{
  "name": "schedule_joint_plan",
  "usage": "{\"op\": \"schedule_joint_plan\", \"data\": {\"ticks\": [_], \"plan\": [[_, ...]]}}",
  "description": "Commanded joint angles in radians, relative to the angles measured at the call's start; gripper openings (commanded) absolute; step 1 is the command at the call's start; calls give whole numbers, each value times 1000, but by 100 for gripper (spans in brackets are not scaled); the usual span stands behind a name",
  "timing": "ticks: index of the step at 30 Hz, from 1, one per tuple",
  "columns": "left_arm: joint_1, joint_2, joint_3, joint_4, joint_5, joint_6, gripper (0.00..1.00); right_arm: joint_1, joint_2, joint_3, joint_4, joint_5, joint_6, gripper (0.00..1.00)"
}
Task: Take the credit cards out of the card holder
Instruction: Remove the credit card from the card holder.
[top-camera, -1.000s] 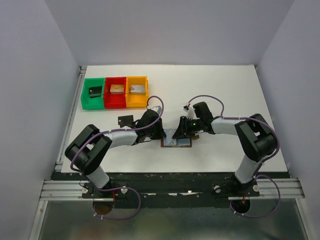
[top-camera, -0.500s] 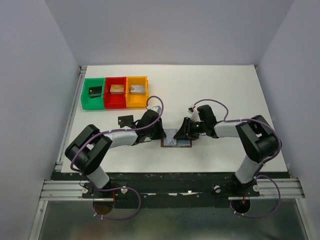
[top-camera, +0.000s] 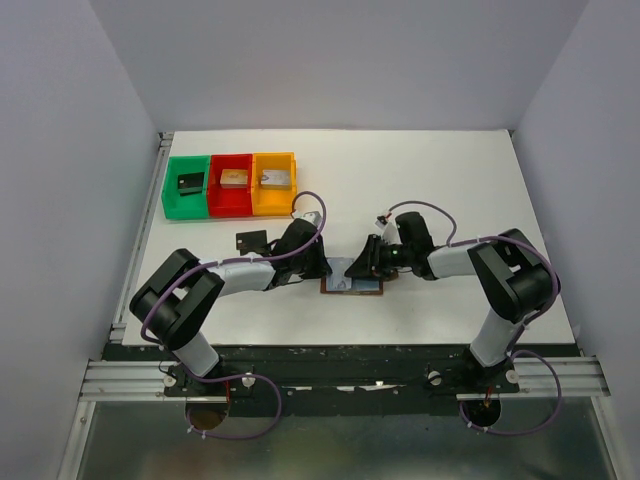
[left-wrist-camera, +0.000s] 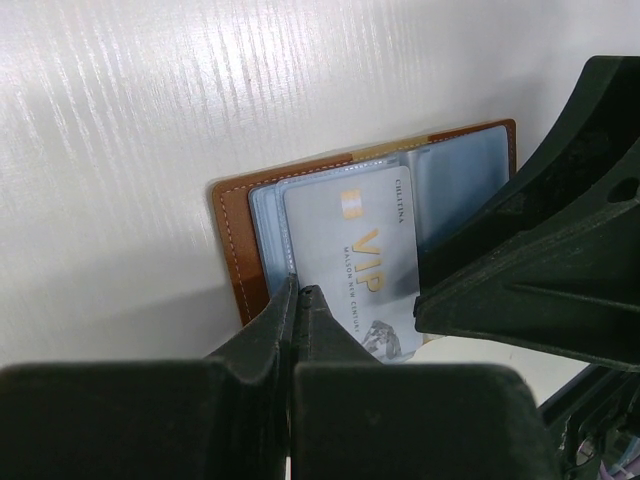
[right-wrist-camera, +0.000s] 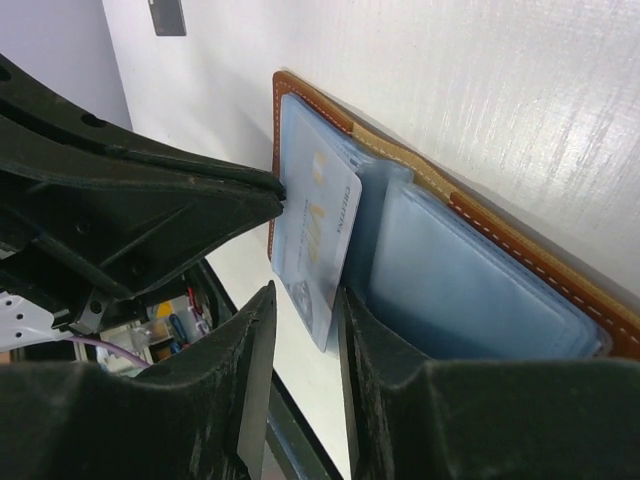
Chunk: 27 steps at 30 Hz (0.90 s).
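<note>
The brown card holder (top-camera: 360, 287) lies open near the table's front, pale blue lining up. In the left wrist view a grey VIP card (left-wrist-camera: 352, 255) sticks halfway out of its left pocket, past the brown edge (left-wrist-camera: 228, 235). My left gripper (top-camera: 326, 270) is shut, its tips (left-wrist-camera: 298, 293) resting on the pocket edge beside the card. My right gripper (top-camera: 363, 267) is open. In the right wrist view its jaws (right-wrist-camera: 306, 296) straddle the free end of the grey card (right-wrist-camera: 318, 215) without closing on it. A black card (top-camera: 250, 242) lies on the table left of the left gripper.
Green (top-camera: 186, 188), red (top-camera: 231, 185) and orange (top-camera: 273, 183) bins stand in a row at the back left, each holding a chunky block. The two grippers nearly touch over the wallet. White walls bound the table.
The right arm has turned its gripper slightly over the wallet, around the grey card. The left arm and the wallet have not visibly moved.
</note>
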Motion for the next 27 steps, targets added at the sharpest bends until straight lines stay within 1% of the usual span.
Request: {"op": "schedule_joint_plan", "data": {"ticks": [1, 7, 11, 27], "plan": [[-5, 28, -19, -60, -37, 6, 0, -6, 16, -18, 74, -31, 32, 37], [-5, 29, -18, -65, -36, 8, 0, -10, 39, -50, 192, -32, 97, 36], [-5, 34, -15, -63, -31, 10, 0, -12, 50, -58, 241, -31, 124, 36], [-9, 47, -19, -31, -4, 10, 0, -9, 114, -41, 315, -61, 157, 38]]}}
